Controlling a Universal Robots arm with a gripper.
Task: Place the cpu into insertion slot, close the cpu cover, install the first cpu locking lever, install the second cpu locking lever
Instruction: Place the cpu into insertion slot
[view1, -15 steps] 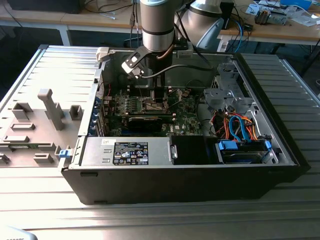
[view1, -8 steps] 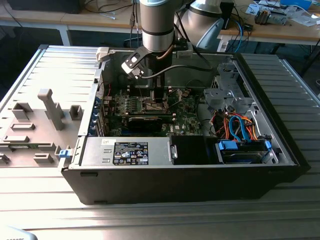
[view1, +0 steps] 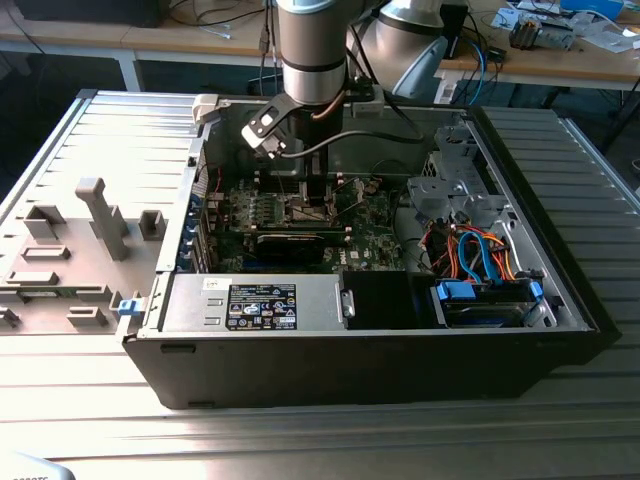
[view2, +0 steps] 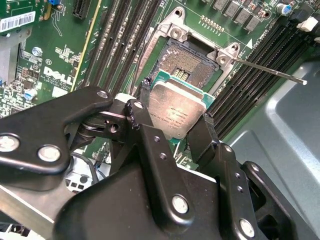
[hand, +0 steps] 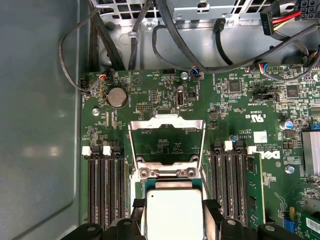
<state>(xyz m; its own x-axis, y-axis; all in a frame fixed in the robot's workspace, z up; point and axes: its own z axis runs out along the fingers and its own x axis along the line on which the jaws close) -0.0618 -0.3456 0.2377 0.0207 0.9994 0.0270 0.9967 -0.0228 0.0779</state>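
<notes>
Gripper (view2: 175, 117) clamped on cpu (view2: 177, 107) by 2 opposite edges, just above open socket (view2: 187, 62), far middle of case. cpu cover (hand: 166, 119) raised at socket edge. Risk: misaligned or skewed lowering bends socket pins; thin edge grip lets chip slip.

Power supply (view1: 315, 300): sticker (view1: 262, 305) on top, print illegible
Circuit board (hand: 165, 95): white lettering, barcode label (view2: 17, 21)
Chip (view2: 177, 112): faint print

One cpu (view2: 177, 112), one cpu cover (hand: 166, 119), one gripper (view2: 176, 106), one coin battery (hand: 116, 97).

Arm (view1: 312, 50) points straight down — jaws pinching the cpu (view2: 176, 112).
</notes>
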